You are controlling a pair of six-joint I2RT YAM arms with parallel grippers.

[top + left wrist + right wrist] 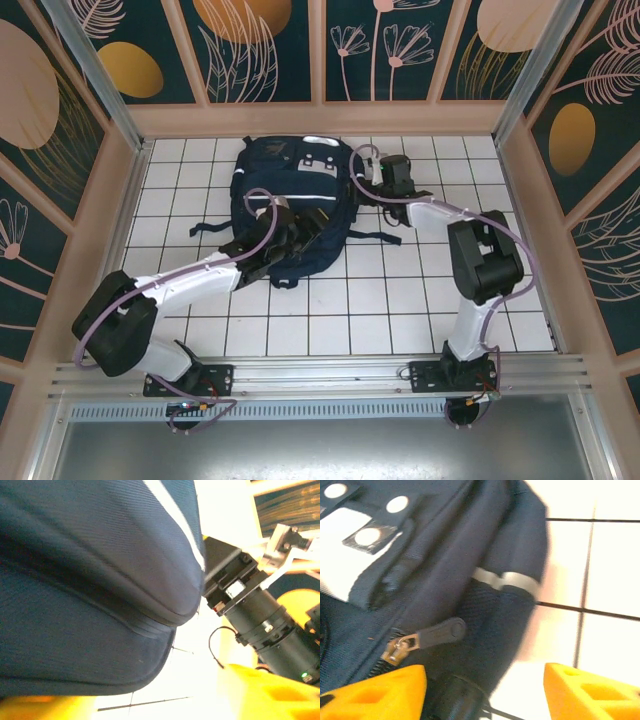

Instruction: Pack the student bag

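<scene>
Nearest, the 2 arms rise from their bases at the front rail and both reach out over the white-tiled worktop [400,310] to the same thing. The left gripper [150,702] is pressed in against the near half of the student bag [285,185]. Its yellow fingers [270,690] stand wide apart, with navy fabric bulging above them and nothing pinched between. The right gripper [485,692] hovers at the bag's right flank, jaws also spread and holding nothing. Just ahead of it lies a dark zipper pull [437,634] on a brass-coloured slider. Beyond that, a thin pale stripe [505,580] runs across the side pocket, and white buckle patches [367,536] sit further up the bag.

The bag lies flat in the far middle of the worktop, top end towards the back wall [260,50], with a dark strap [375,237] trailing onto the tiles on its right side.

As for progress, no loose books or other items lie on the tiles around the bag, so whatever was to go in is probably inside already. It looks full and rounded from the left wrist. Whether the main zipper is fully drawn I cannot tell. What seems left is for both opened grippers to withdraw from the bag.
</scene>
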